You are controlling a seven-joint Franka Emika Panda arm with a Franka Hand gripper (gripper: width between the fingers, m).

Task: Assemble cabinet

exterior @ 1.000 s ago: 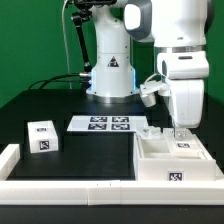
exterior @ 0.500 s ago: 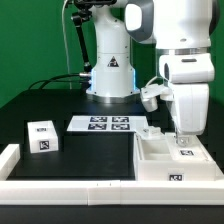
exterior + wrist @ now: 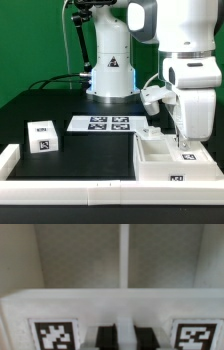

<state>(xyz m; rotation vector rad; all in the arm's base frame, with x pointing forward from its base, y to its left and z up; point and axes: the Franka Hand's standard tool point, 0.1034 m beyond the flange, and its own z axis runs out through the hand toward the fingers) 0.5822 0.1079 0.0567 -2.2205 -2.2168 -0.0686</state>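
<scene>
end effector [image 3: 183,141] shifted toward exterior view's right.

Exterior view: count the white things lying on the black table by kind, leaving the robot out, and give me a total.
cabinet: 1
small tagged block: 1
marker board: 1
edge rails: 3
Total: 6

Cabinet [image 3: 152,170] looks like smooth matt white plastic, worktop [image 3: 90,158] is matt black, arm [image 3: 190,25] shell's glossy white.
</scene>
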